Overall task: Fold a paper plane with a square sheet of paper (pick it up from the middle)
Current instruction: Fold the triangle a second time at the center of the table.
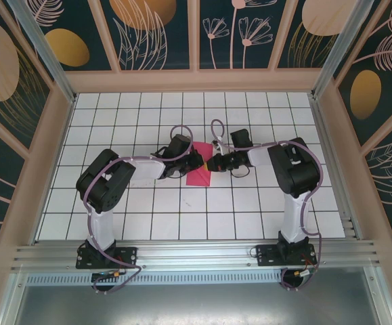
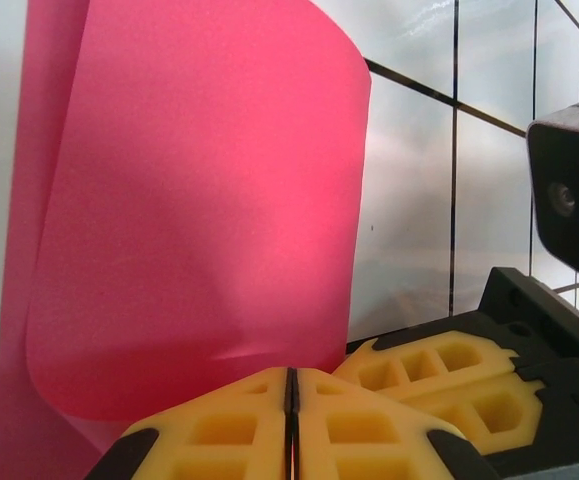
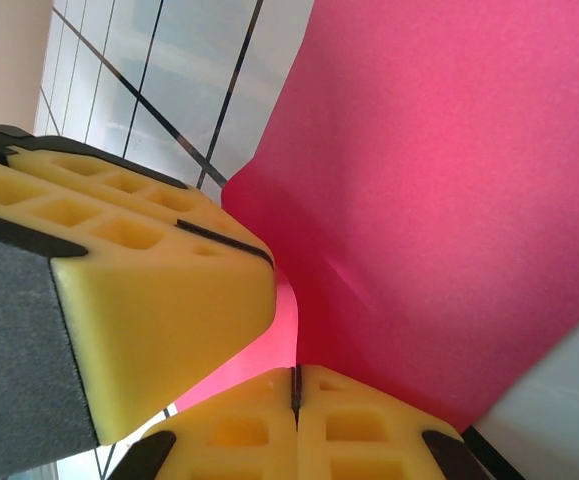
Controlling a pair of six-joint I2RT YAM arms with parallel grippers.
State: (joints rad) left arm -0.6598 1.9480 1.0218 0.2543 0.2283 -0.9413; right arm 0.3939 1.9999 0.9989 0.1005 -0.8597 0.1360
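Roughly at its start, by my reading: the square sheet of paper (image 1: 199, 176) sits at the middle of the tiled table (image 1: 263, 210), between the 2 arms, and nothing like a plane has taken shape.

From above, the left gripper (image 1: 193, 162) comes in from the left and the right gripper (image 1: 214, 163) from the right. Both meet at the sheet's middle, almost touching each other.

In the left wrist view the yellow fingers (image 2: 219, 435) are pressed together. The pink paper runs down into their seam, so this claw looks clamped on the sheet. Above them the paper rises in a soft curve and bends back over itself at the left rather than lying flat.

In the right wrist view the right claw's fingers (image 3: 359, 440) are likewise closed, with the paper dropping into the line where they meet. I judge it clamped on the sheet too.

The pick-up from the middle therefore looks done, or nearly so. The paper shows 1 short, faint kink near the grip. I see no sharp centre crease, no folded corners and no pointed nose. Every real fold seems left to do: the centre crease, the 2 nose corners and the wings.
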